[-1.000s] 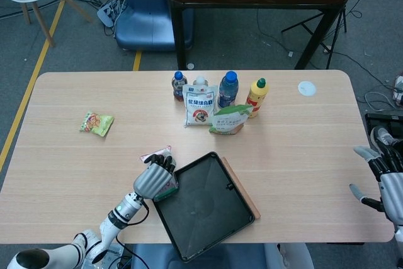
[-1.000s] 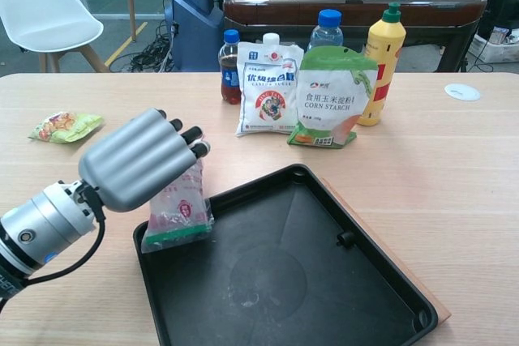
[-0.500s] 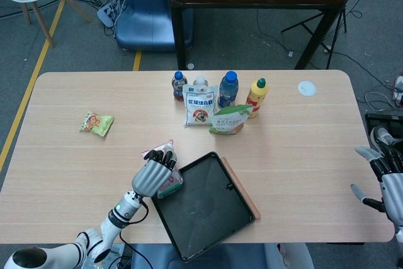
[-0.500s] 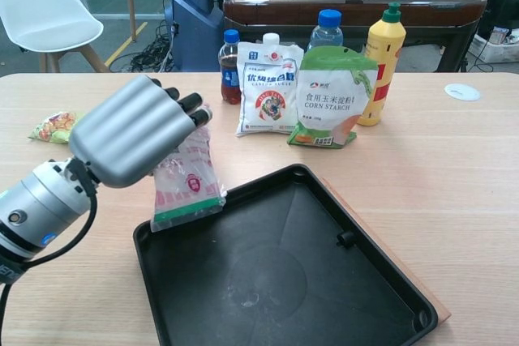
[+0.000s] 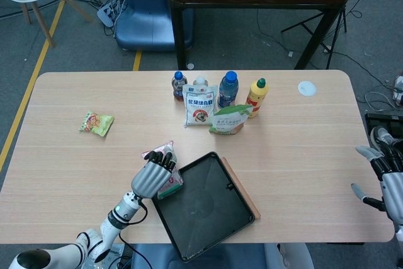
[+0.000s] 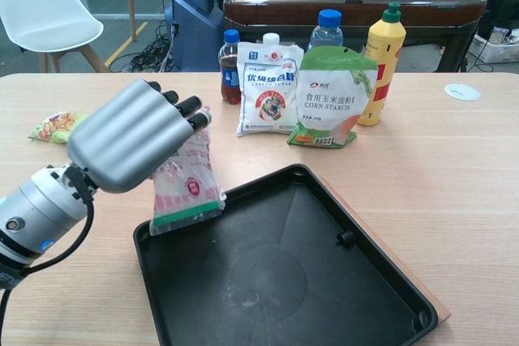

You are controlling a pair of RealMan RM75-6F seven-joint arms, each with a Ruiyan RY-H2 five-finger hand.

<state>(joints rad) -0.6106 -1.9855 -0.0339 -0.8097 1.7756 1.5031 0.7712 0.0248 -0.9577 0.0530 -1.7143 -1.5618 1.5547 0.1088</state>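
Tabletop (image 5: 302, 155): pale wood, carries all items listed.

Tray (image 6: 292, 281): black, shallow, rigid, lying at the near edge and turned at an angle.

Left robot hand (image 6: 130, 145): fingers wrapped over the top of the snack packet, gripping it above the tray's left corner.

Right robot hand (image 5: 385, 177): at the far right edge, fingers spread, holding nothing.

Row at the far middle: corn starch pouch (image 6: 335, 96), white pouch (image 6: 268, 87), yellow bottle (image 6: 381, 53), blue-capped bottle (image 6: 325, 28), cola bottle (image 6: 231, 66).

Snack packet (image 6: 185, 188): pink-and-white film with a green band low down. Long axis near upright, leaning; lower end hangs just over the tray rim, possibly touching. Likely light, soft, crinkly and slippery; best held across the upper seam.

Green snack bag (image 5: 96, 123): far left, alone.
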